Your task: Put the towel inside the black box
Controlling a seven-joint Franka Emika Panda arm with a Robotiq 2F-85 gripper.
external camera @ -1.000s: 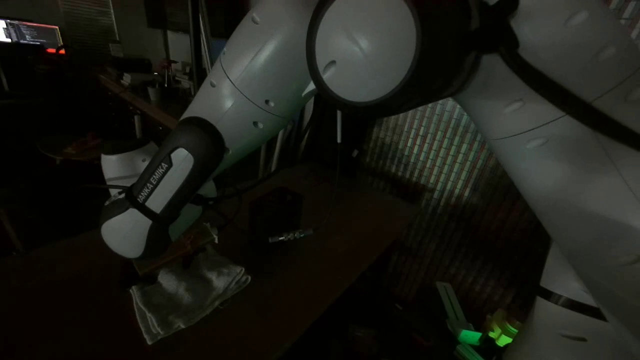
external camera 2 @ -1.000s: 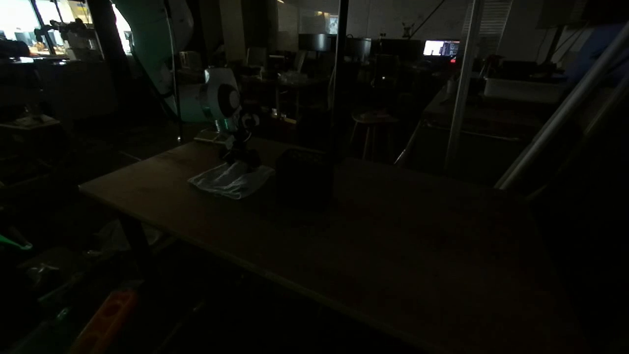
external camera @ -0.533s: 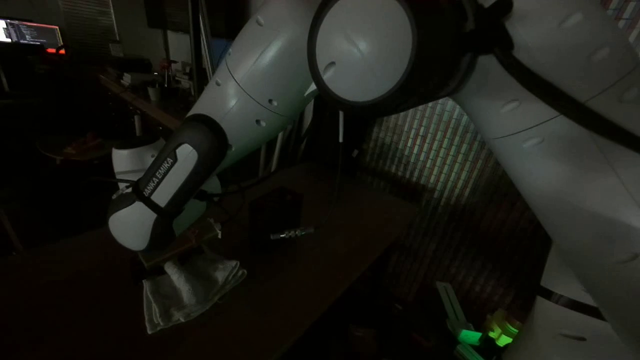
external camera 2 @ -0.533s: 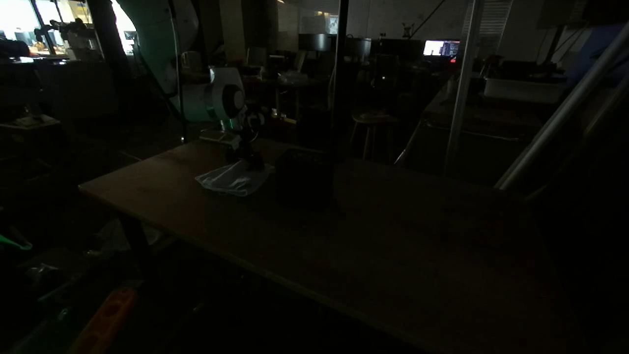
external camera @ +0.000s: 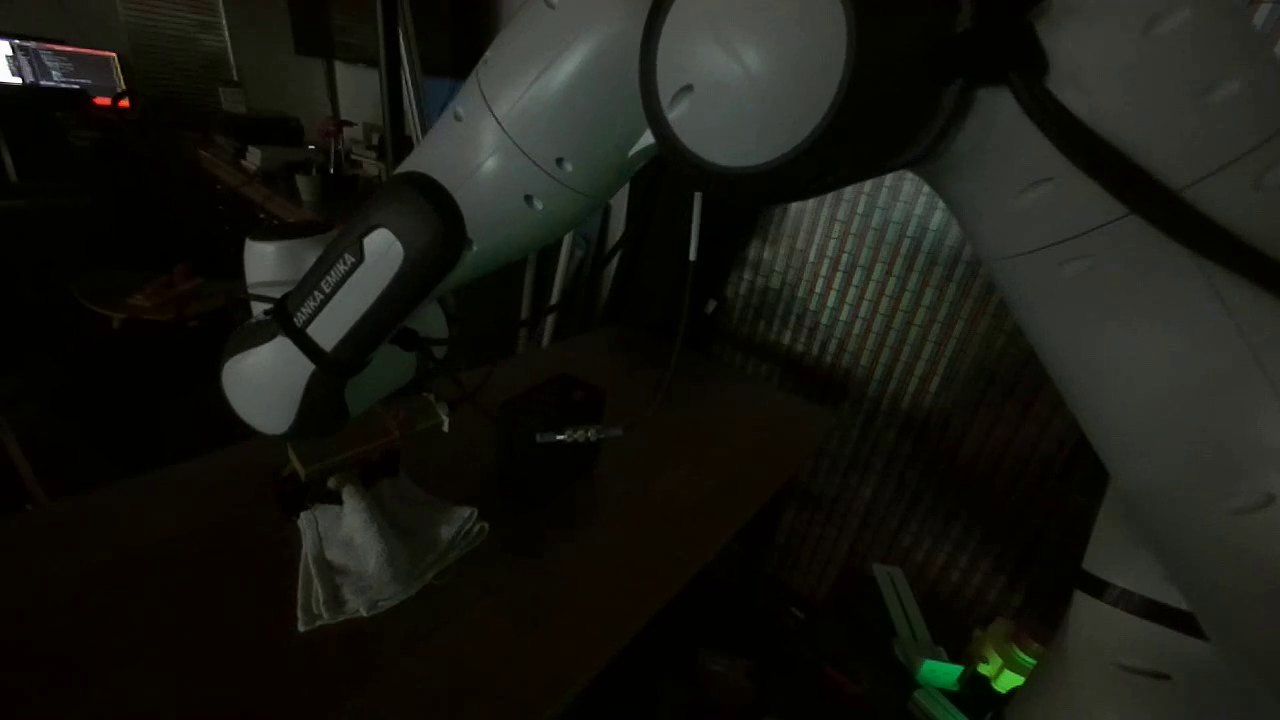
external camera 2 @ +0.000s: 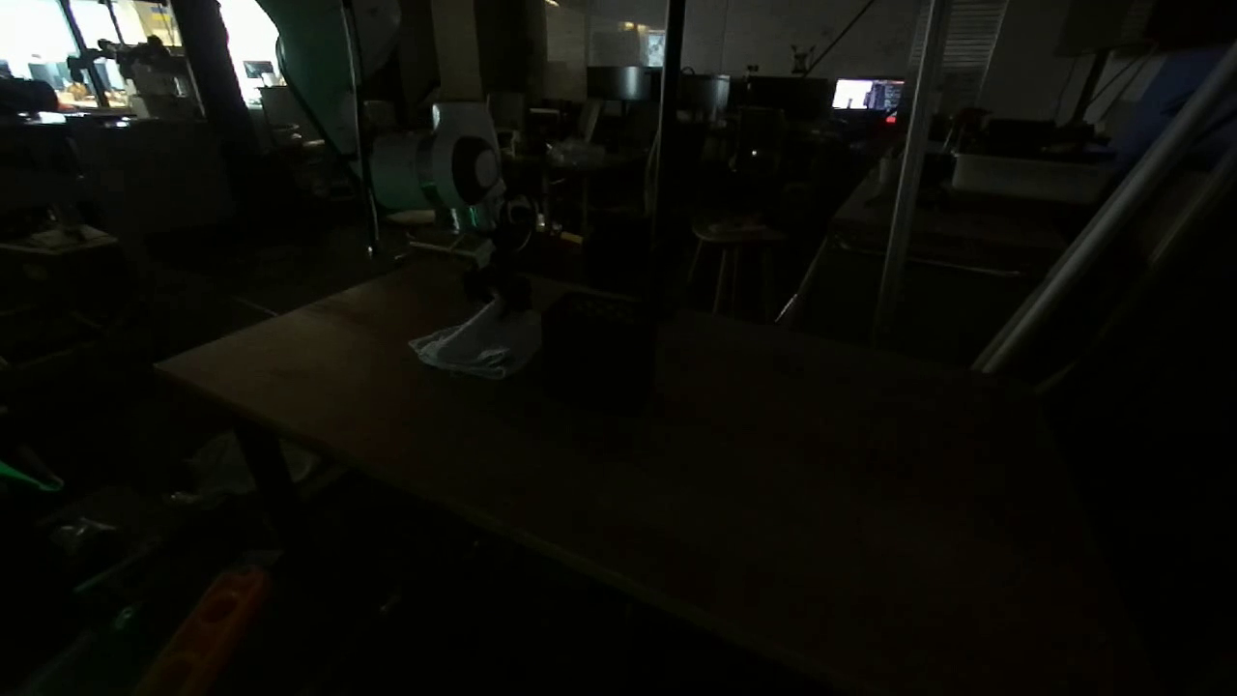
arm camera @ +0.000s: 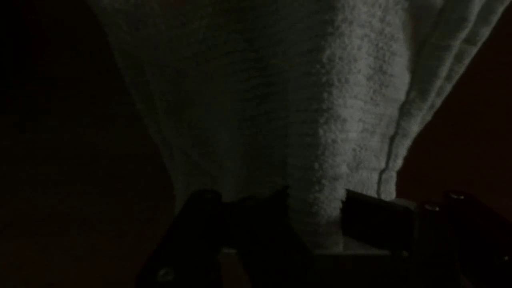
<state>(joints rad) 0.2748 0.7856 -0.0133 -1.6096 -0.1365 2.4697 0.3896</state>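
A grey towel (external camera: 385, 560) hangs by a bunched upper part from my gripper (arm camera: 316, 196), its folds spreading outward below. In the wrist view the dark fingers stand a little apart with towel cloth (arm camera: 352, 120) pinched between them, so the gripper is shut on it. An exterior view shows the towel (external camera 2: 478, 346) drawn up to a peak under the gripper (external camera 2: 498, 295), its lower part at or just over the table. Right beside it stands the black box (external camera 2: 599, 353), upright. Darkness hides the box's inside. The box (external camera: 550, 405) also shows dimly in the other camera's exterior picture.
The wooden table (external camera 2: 773, 483) carries towel and box, with its long edge facing the camera. A thin cable with a metal connector (external camera: 580, 434) hangs in front of the box in an exterior view. A stool (external camera 2: 734, 232) stands behind the table. Light is very poor.
The gripper has closed on the towel and moved up, and slightly toward the box. The towel, flatter before, is now pulled up into a peak and has shifted along with it.
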